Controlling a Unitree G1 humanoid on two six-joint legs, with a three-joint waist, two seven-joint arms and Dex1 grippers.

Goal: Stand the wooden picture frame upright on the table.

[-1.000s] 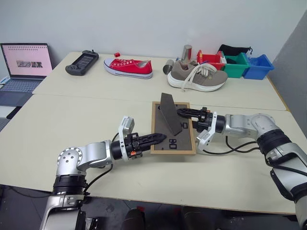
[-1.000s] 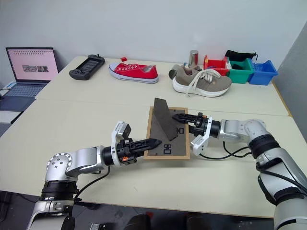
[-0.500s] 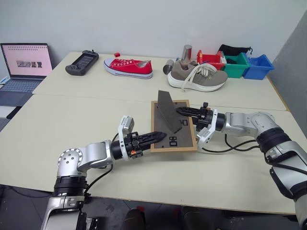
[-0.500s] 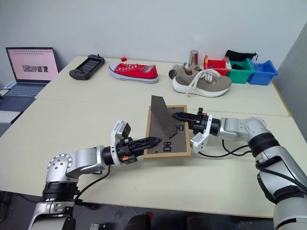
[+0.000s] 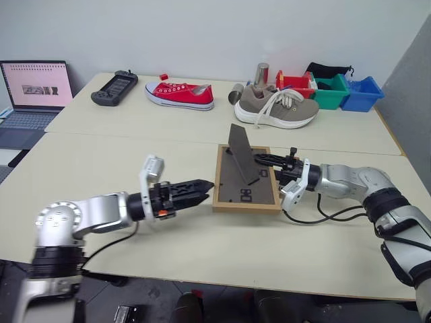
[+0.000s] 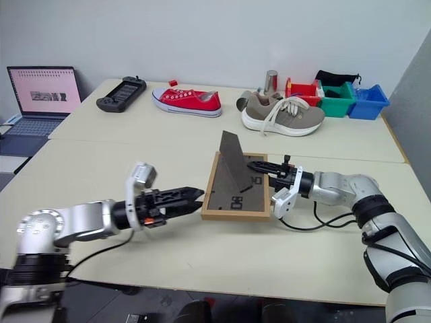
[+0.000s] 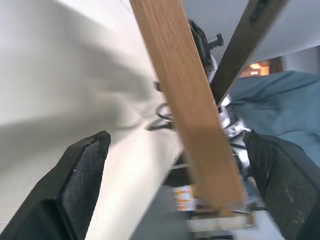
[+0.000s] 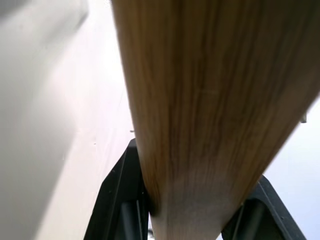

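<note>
The wooden picture frame (image 5: 236,190) is held back side up above the table (image 5: 135,158). Its dark prop leg (image 5: 241,158) is swung up from the panel. My right gripper (image 5: 261,159) reaches in from the right and is shut on the frame's right rim; in the right wrist view the light wood rim (image 8: 200,100) runs between the black fingers (image 8: 120,200). My left gripper (image 5: 201,187) hovers just off the frame's left edge, open and holding nothing. In the left wrist view its fingers (image 7: 82,170) stand wide apart, with the frame's edge (image 7: 185,100) ahead of them.
Along the far side of the table are a game controller (image 5: 116,87), a red shoe (image 5: 180,94), a grey-brown shoe (image 5: 276,108), metal cups (image 5: 262,70) and coloured bins (image 5: 330,91). A laptop (image 5: 37,84) stands at the far left. A black cable (image 5: 316,217) loops under my right wrist.
My left gripper has opened, let go of the frame's left edge and drawn back to the left. The frame has tilted a little. My right gripper keeps its hold.
</note>
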